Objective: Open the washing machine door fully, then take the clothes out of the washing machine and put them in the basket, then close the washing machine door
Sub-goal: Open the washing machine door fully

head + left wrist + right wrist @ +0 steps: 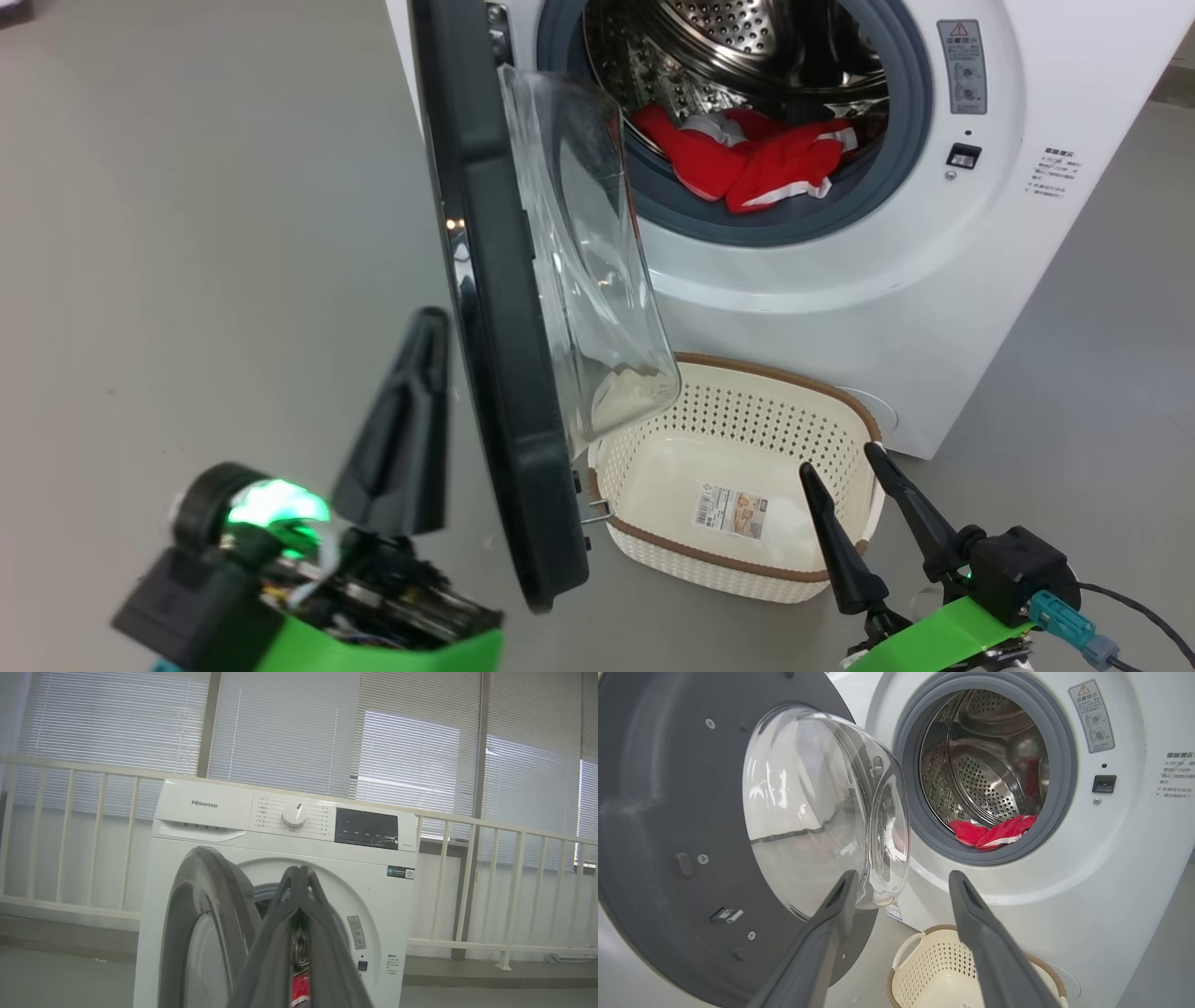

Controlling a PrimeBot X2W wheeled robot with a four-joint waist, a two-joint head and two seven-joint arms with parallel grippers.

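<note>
Washing machine door (495,327) juts outward, edge-on; left pincer (429,325) clenched, right pincer (837,457) released.

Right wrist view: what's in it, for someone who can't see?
A white washing machine, its round dark-rimmed glass door open, holds bright red clothes in its steel drum. The open right gripper points at it above a cream perforated basket.

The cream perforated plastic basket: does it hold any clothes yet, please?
No, the cream basket holds a label; the red striped garment lies in the steel drum.
</note>
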